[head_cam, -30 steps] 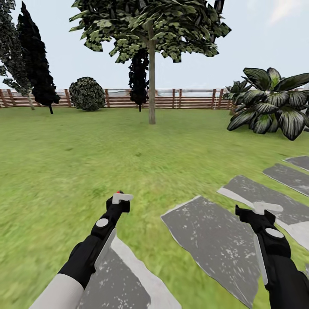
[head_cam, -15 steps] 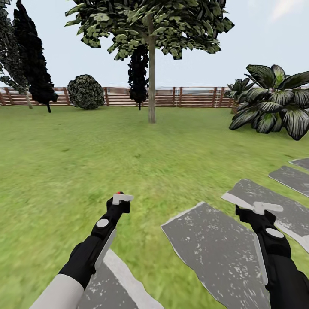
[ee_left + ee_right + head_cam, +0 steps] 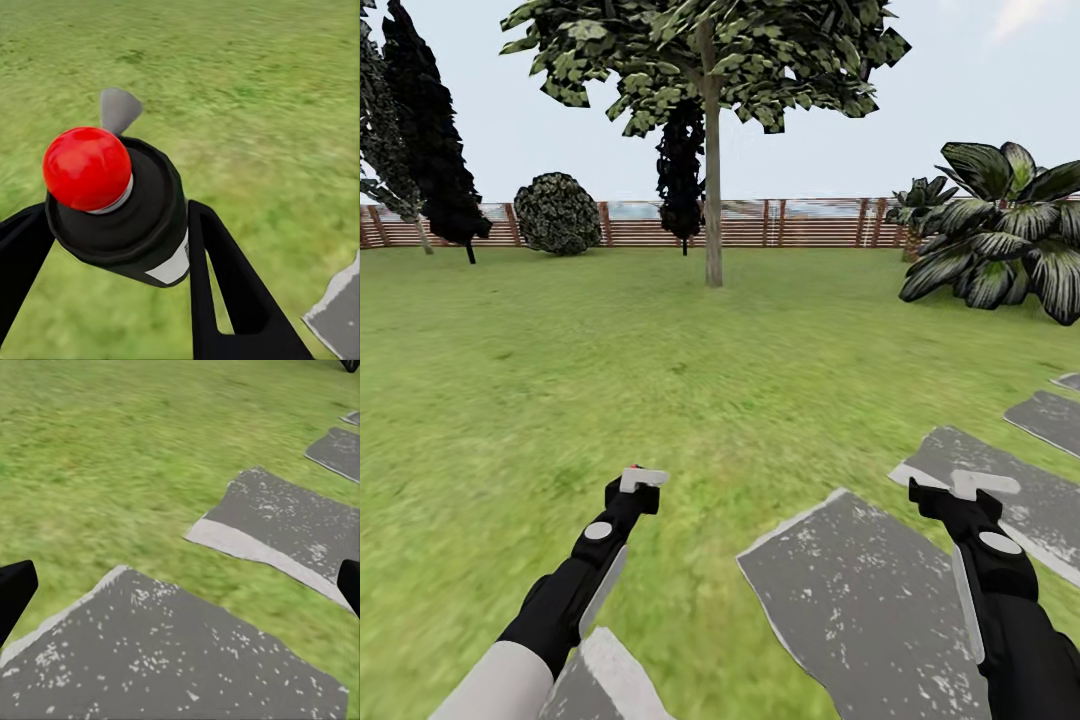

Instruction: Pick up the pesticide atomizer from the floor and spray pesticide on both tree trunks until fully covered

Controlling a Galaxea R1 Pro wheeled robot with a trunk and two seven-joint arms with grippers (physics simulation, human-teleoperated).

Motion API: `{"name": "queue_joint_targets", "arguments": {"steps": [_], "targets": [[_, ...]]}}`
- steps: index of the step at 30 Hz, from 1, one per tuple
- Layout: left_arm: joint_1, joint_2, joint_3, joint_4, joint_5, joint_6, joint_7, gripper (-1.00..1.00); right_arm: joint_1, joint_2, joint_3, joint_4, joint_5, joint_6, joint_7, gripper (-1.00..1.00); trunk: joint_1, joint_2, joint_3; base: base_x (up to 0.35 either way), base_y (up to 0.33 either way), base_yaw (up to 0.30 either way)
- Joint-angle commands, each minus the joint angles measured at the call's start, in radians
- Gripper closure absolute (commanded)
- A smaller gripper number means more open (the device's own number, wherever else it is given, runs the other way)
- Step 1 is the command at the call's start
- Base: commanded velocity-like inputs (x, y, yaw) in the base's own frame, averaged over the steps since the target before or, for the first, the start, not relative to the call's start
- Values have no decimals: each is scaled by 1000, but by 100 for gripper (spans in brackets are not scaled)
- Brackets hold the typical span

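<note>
- The tree (image 3: pixel 711 150) stands at twelve o'clock, far across the lawn (image 3: pixel 660 360), its trunk (image 3: pixel 713 200) in front of the fence (image 3: pixel 800 225).
- A round bush (image 3: pixel 559 213) sits at eleven o'clock against the fence, with conifers (image 3: pixel 430 130) farther left at ten.
- A palm-like plant (image 3: pixel 1000 235) lies at two o'clock.
- Stone slabs (image 3: pixel 860 590) run from five o'clock out toward three.
- The pesticide atomizer (image 3: pixel 120 202) sits between the left gripper (image 3: pixel 637 480) fingers at seven o'clock; the right gripper (image 3: pixel 970 487) hangs over a slab at five.
</note>
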Motion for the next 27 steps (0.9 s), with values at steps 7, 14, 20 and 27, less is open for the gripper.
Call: {"name": "queue_joint_targets", "arguments": {"steps": [7,14,20,27], "targets": [[-1,-1,2,-4,-1,-1,0,100,0,0,0,0,0,0,0,-100,0,0,0,337,0,0],[-2,-9,-2,-71,10,-4,-4,100,0,0,0,0,0,0,0,-100,0,0,0,337,0,0],[-2,-19,-6,-77,18,-4,-4,100,0,1,1,0,0,0,-1,-100,0,0,0,337,0,0],[-1,-14,3,-52,18,8,-9,100,0,1,2,1,0,0,0,-100,0,0,0,337,0,0]]}}
